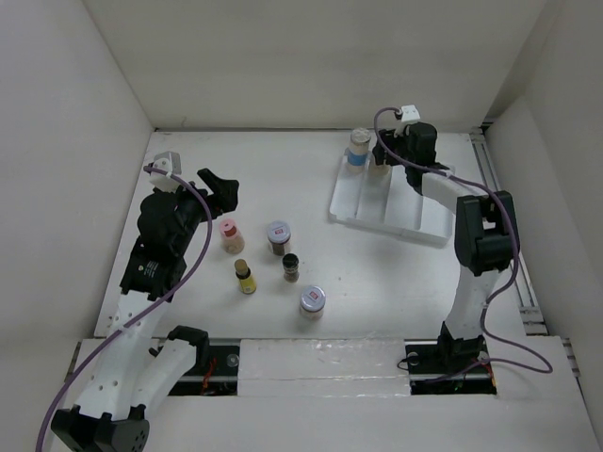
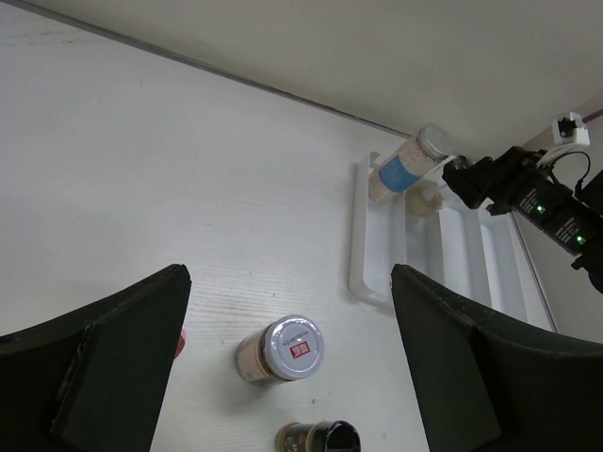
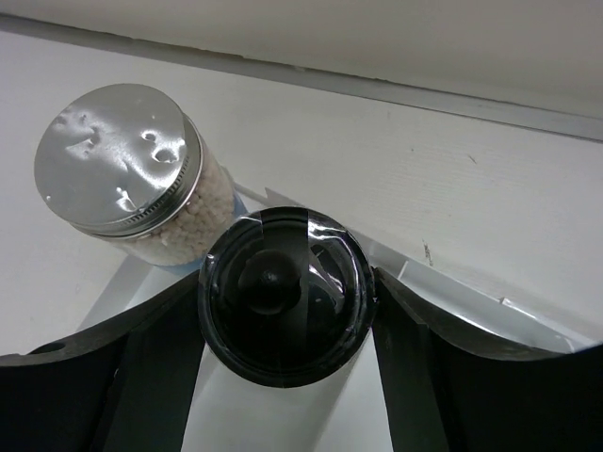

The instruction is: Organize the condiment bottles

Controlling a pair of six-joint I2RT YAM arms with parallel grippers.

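My right gripper (image 1: 387, 158) is opening around a dark-lidded bottle (image 3: 285, 294), a finger on each side of its cap, over the far end of the white ridged tray (image 1: 405, 212). Whether the bottle rests on the tray I cannot tell. Beside it, a silver-lidded jar (image 3: 121, 162) with a blue label (image 1: 358, 147) stands in the tray. My left gripper (image 2: 292, 311) hangs open and empty above the table. Below it is a jar with a silver lid and red mark (image 2: 287, 348). A pink-lidded bottle (image 1: 231, 234), a small dark bottle (image 1: 290, 266), a yellow bottle (image 1: 245, 276) and another silver-lidded jar (image 1: 312, 300) stand nearby.
White walls close the table on the left, back and right. A rail (image 1: 504, 217) runs along the right edge beyond the tray. The right arm's upright link (image 1: 482, 245) stands near the tray's front right corner.
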